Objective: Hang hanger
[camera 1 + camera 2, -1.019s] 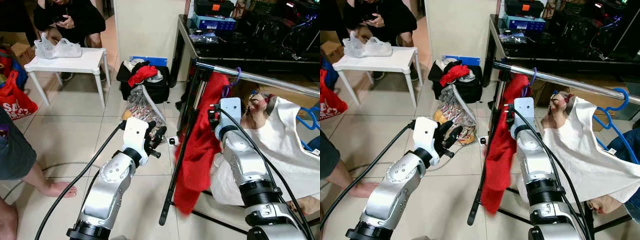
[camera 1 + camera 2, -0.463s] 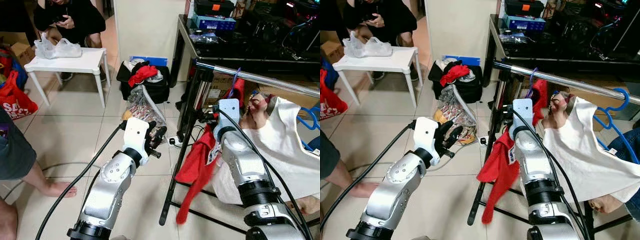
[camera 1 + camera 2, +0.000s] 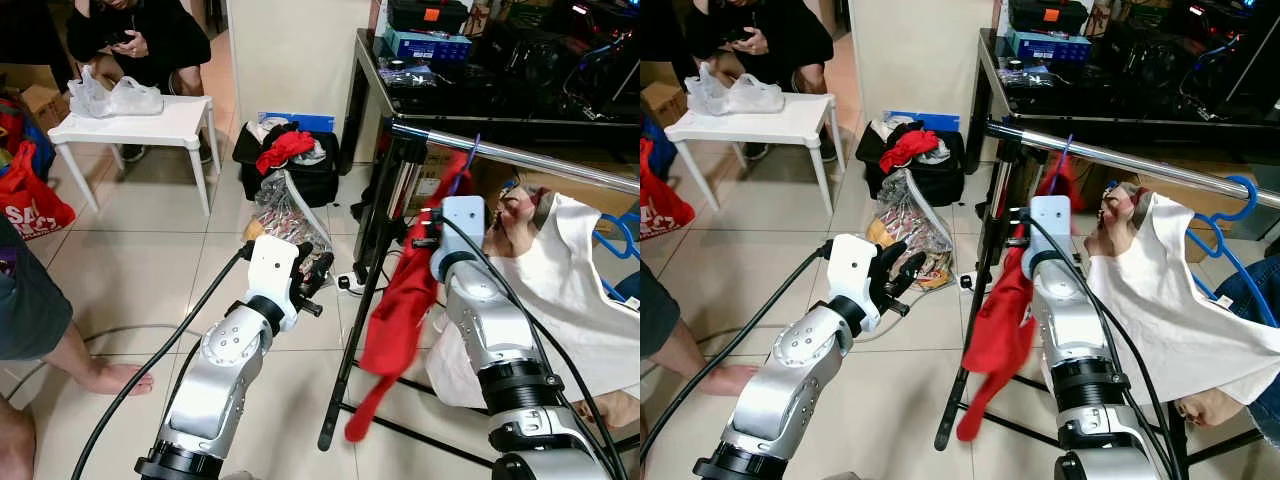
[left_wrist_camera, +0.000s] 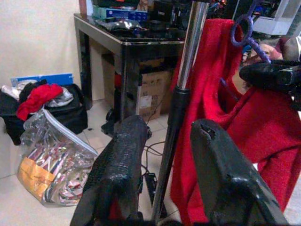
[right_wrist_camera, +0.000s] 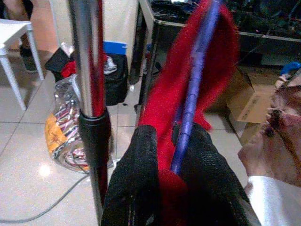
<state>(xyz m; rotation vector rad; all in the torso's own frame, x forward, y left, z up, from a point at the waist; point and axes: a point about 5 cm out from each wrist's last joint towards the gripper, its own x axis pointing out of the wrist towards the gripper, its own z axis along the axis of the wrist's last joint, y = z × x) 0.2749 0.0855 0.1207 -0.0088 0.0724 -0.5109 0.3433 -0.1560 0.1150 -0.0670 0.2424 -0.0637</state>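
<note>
A purple hanger (image 5: 193, 94) carries a red garment (image 3: 400, 310), and my right gripper (image 5: 171, 132) is shut on the hanger's stem. Its hook (image 3: 470, 150) is up against the silver rail (image 3: 540, 160), close to the rack's upright post (image 3: 385, 230); I cannot tell whether it rests on the rail. The red cloth hangs crumpled down toward the rack's foot. My left gripper (image 3: 310, 275) is held open over the floor left of the post, holding nothing; the post (image 4: 181, 94) and red garment (image 4: 211, 94) lie just beyond its fingers.
A white shirt (image 3: 570, 270) on a blue hanger (image 3: 615, 235) hangs further right on the rail. A black desk (image 3: 480, 90) stands behind. A black bag (image 3: 290, 165) and plastic bag (image 3: 290, 215) lie on the floor. A seated person, white table (image 3: 140, 125) and bare foot (image 3: 110, 378) are left.
The red garment hung long beside the post, swung and twisted half a second ago, and still hangs at about the same height with the hook by the rail. My left arm has not moved.
</note>
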